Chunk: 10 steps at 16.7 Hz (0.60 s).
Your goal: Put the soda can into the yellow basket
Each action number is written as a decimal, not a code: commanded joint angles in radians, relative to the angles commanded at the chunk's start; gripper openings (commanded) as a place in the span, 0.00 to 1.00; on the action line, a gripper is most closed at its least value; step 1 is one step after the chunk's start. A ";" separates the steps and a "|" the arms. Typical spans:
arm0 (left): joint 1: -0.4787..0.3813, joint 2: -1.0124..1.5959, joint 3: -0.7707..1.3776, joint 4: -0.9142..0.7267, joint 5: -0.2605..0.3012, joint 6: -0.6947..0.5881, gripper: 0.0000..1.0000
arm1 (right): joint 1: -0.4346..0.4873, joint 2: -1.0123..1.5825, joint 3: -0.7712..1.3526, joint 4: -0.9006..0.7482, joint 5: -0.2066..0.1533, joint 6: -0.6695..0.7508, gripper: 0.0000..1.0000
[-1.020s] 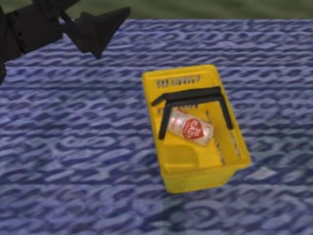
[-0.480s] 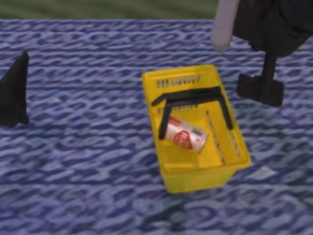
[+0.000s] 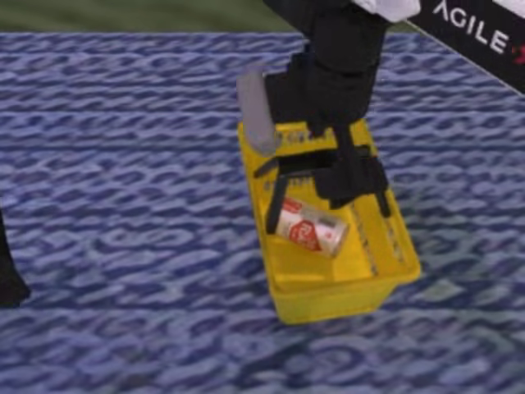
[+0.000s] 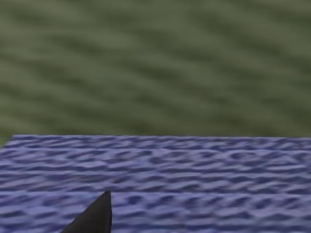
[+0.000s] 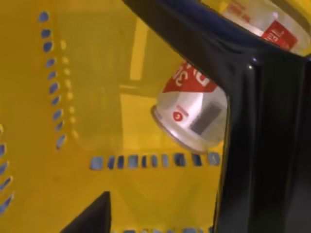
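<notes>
My right gripper [image 3: 349, 176] has swung in from 2 o'clock and hangs over the yellow basket [image 3: 328, 295]; can't tell how its jaws stand. My left arm has backed off to the 9 o'clock edge. One soda can [image 3: 310, 230] lies on its side inside the one basket, under the black handles [image 3: 275, 205]. Blue patterned table [image 3: 123, 164], green floor beyond.

The right black six-joint arm reaches in from the top view's upper right, its wrist bent downward so the black two-finger right hand [image 3: 354, 190] hangs pointing down. The left arm sits parked at the far left edge, only a dark sliver [image 3: 10, 271] showing.
</notes>
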 joint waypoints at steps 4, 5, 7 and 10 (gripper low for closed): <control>0.003 -0.034 -0.028 -0.018 -0.023 0.006 1.00 | 0.011 0.031 0.031 -0.023 -0.001 -0.016 1.00; 0.003 -0.034 -0.028 -0.018 -0.023 0.006 1.00 | 0.011 0.031 0.031 -0.023 -0.001 -0.016 1.00; 0.003 -0.034 -0.028 -0.018 -0.023 0.006 1.00 | 0.006 0.031 0.029 -0.021 0.000 -0.015 1.00; 0.003 -0.034 -0.028 -0.018 -0.023 0.006 1.00 | 0.010 0.024 -0.007 0.008 -0.001 -0.017 1.00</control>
